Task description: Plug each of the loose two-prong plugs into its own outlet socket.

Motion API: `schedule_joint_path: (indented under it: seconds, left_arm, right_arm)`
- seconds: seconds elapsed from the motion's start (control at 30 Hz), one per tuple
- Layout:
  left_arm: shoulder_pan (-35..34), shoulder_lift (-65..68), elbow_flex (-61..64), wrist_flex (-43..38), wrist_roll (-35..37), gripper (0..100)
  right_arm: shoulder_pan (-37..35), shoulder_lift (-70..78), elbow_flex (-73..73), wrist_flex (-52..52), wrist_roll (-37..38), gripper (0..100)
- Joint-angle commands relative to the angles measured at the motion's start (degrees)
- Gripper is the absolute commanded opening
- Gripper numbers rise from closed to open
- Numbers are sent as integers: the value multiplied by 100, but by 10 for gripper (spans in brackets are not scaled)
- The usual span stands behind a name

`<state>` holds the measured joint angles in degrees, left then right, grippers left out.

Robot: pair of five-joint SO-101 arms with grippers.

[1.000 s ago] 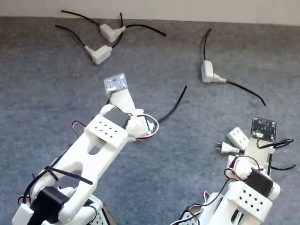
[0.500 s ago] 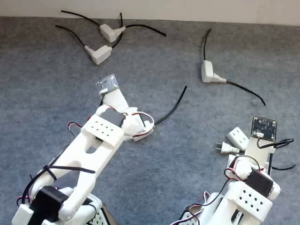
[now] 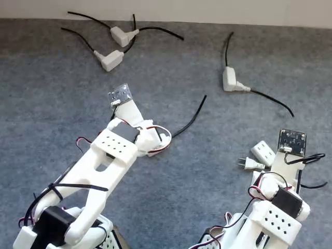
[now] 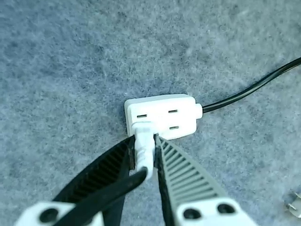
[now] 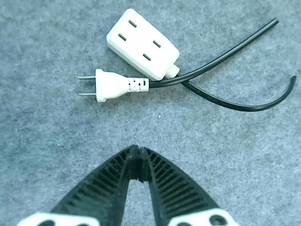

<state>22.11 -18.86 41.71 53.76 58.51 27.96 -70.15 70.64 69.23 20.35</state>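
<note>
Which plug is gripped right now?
The white plug in the left end effector, against its outlet block. The loose plug near the right end effector lies untouched.

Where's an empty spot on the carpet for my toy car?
Bare carpet sits left of the left arm, and between the two far corded outlets and the lone outlet. Crowded: beside the right arm, where a near outlet and loose plug lie.

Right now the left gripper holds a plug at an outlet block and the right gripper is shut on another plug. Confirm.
Wrong on the right gripper: it is shut but empty, and the loose plug lies on the carpet apart from it, per the right wrist view. The rest stands.
</note>
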Motion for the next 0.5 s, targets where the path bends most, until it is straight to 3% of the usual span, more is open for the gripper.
schedule_joint_path:
  seconds: [0.0, 0.47]
  left_arm:
    - [-92, -31, 40, -229, 35, 6]
    - [-382, -31, 268, -563, 35, 6]
  right_arm:
    - [40, -92, 66, -92, -62, 8]
    - [40, -92, 66, -92, -62, 8]
